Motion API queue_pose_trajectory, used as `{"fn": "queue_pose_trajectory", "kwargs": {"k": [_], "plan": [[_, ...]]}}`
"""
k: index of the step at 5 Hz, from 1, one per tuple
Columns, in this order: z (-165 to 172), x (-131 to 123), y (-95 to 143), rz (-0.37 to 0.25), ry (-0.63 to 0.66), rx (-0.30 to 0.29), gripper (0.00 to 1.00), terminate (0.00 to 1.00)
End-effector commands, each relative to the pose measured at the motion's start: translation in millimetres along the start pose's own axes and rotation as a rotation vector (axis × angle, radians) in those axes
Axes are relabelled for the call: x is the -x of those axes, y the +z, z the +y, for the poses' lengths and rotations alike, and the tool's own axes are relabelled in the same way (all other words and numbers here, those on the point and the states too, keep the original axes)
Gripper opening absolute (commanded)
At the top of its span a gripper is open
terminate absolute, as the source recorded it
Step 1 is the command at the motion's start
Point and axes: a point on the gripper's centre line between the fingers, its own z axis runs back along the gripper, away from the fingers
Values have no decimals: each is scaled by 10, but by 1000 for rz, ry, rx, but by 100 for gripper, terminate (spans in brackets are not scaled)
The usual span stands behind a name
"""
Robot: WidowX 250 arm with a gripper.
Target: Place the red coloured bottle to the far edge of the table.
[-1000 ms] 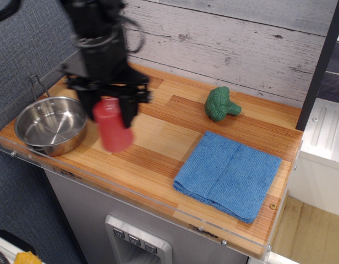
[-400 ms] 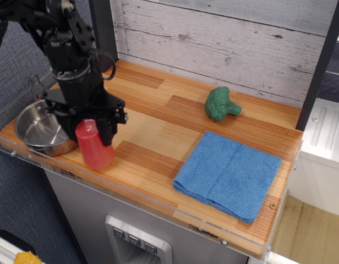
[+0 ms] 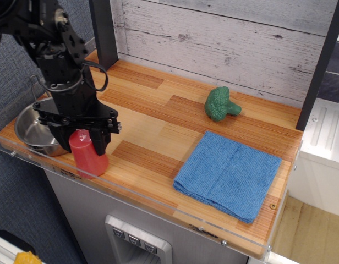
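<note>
The red coloured bottle (image 3: 88, 154) is a red-pink tapered cup, narrow end up. It stands on the wooden table (image 3: 158, 137) near the front-left rim, right beside the steel pan. My black gripper (image 3: 81, 136) comes down over its top, with fingers on either side of the narrow end. The jaws look closed on the cup. The gripper's body hides the top of the cup's far side.
A steel pan (image 3: 34, 129) sits at the left end, partly behind the arm. A green broccoli toy (image 3: 220, 104) lies at the back middle. A folded blue cloth (image 3: 229, 174) covers the front right. A clear acrylic rim (image 3: 131, 193) lines the front edge.
The gripper has carried the red cup left and toward the front rim, and lowered it onto the table beside the pan.
</note>
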Motion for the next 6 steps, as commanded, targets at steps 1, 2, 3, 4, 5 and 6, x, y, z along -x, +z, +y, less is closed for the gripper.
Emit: {"fn": "queue_pose_trajectory", "kwargs": {"k": [1,2,3,4,5,6], "plan": [[-10,14,69,-22,21,-29,100,0],[-14,12,104,-19,13,-19,100,0],[-51,-27,167,-29,2,-18,100,0],[-133,-92,256,-42,-12,-14,100,0],[-233,-228,404,-51,-14,-13,100,0],[-382,-445,597,-73,-43,5,100,0]]}}
